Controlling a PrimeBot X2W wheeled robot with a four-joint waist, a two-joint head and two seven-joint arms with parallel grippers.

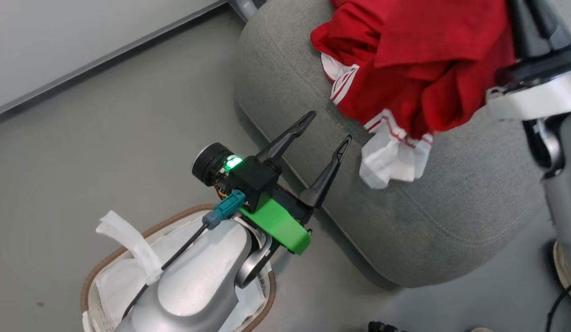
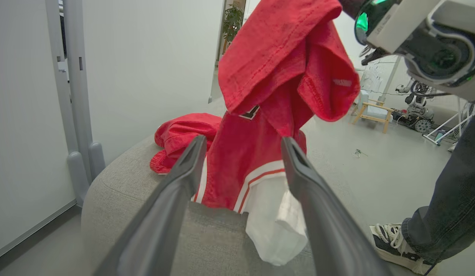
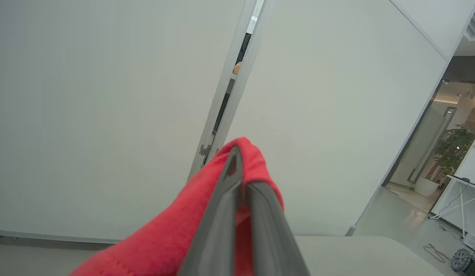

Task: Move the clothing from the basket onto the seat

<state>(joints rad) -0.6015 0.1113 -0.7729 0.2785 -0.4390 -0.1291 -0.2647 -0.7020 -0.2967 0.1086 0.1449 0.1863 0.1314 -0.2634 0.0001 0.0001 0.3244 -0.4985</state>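
Step in hand looks like the set-down. Right gripper [image 3: 241, 178] is pinched tight on a fold of the clothing [image 1: 428, 60], which hangs over the seat [image 1: 451, 207] with its white trim touching it. Next: lower it, then release (hem sits near the seat's edge). Left gripper [image 1: 329, 127] is spread and empty, just beside the seat, past the basket [image 1: 89, 276]. The left wrist view adds a second red piece [image 2: 180, 132] lying on the seat. The right wrist view gives the pinch itself.

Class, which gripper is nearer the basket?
Left. The left gripper hangs open just past the basket; the right gripper grips the clothing up over the seat.
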